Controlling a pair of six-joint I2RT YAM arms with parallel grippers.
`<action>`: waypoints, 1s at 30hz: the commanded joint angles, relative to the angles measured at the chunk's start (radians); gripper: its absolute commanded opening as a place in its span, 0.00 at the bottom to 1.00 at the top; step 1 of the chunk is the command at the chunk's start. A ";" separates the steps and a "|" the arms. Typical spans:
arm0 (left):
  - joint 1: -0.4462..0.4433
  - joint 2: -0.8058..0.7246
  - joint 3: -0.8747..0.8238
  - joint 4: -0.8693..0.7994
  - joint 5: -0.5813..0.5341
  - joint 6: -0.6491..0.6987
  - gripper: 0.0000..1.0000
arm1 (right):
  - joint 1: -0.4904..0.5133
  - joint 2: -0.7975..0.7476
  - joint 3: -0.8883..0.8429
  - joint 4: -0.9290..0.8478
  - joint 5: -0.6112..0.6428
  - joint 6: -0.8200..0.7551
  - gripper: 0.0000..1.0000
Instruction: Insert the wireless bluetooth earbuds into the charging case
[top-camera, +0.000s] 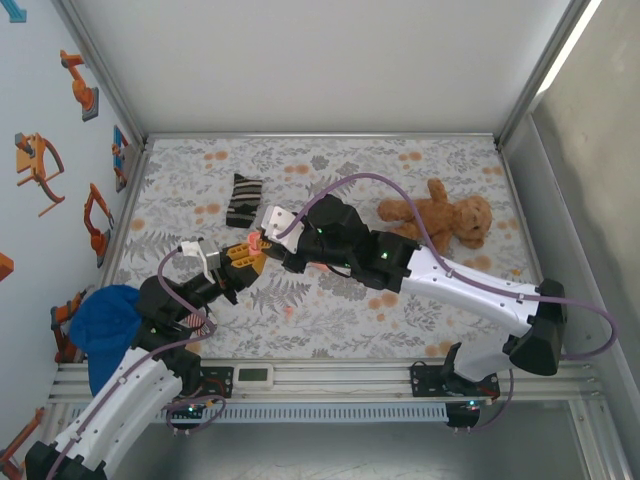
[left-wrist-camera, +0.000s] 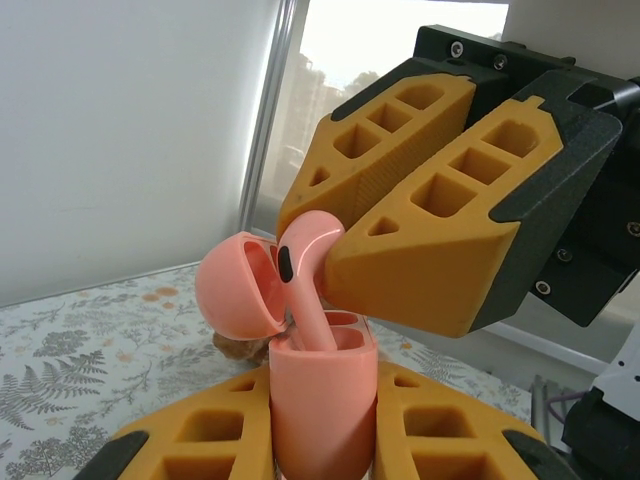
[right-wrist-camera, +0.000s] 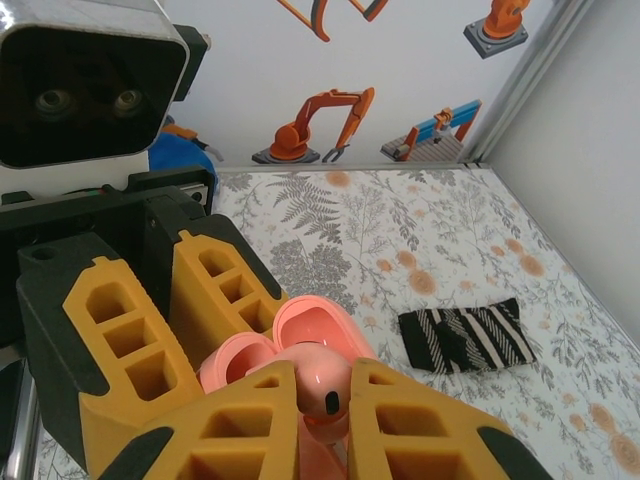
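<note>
- Left end effector (left-wrist-camera: 322, 425) is clenched around the open charging case (left-wrist-camera: 322, 385), upright above the tabletop (top-camera: 330, 320).
- Right end effector (right-wrist-camera: 325, 425) pinches one earbud (left-wrist-camera: 305, 260), its stem partly inside a case slot.
- Insertion looks underway; next needs a straight downward push, then release.

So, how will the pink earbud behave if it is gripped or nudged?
The earbud looks glossy and rounded, so it is probably slippery and may twist in a pinch. It seems small beside the charging case, so likely very light and easily flicked away.
</note>
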 joint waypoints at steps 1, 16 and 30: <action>-0.003 -0.013 0.025 0.021 0.008 0.010 0.00 | 0.008 -0.006 0.036 -0.043 -0.026 -0.022 0.14; -0.007 -0.019 0.025 0.009 0.003 0.013 0.00 | 0.007 -0.019 0.045 -0.049 -0.073 -0.006 0.24; -0.008 -0.038 0.021 -0.009 -0.004 0.016 0.00 | 0.008 -0.075 0.040 -0.012 -0.014 0.055 0.42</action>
